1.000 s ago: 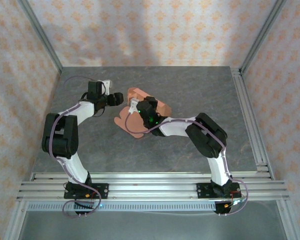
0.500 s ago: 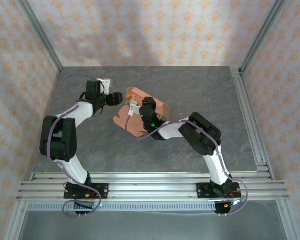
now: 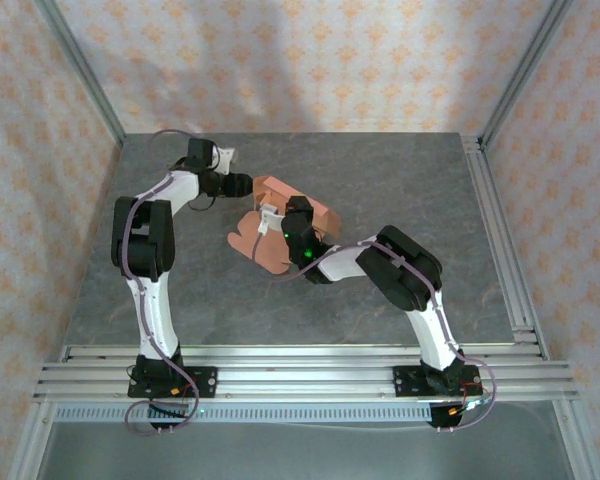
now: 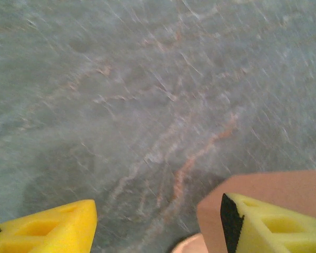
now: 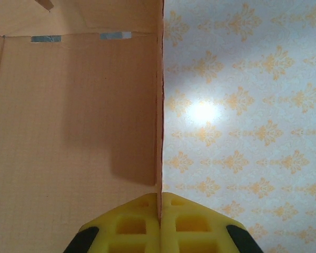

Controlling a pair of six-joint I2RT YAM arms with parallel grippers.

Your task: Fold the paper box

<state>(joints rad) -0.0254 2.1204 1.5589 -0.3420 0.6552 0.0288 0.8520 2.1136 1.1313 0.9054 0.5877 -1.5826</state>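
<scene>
Left gripper, fingers apart, has swung forward to the far-left corner of the box, mid-table. Right gripper stays pinched on an upright wall edge. Likely next: left presses a panel in.

Robot lab test cell, grey stone-look table, patterned paper walls, aluminium frame posts, slotted rail at the near edge carrying two bolted arms
</scene>
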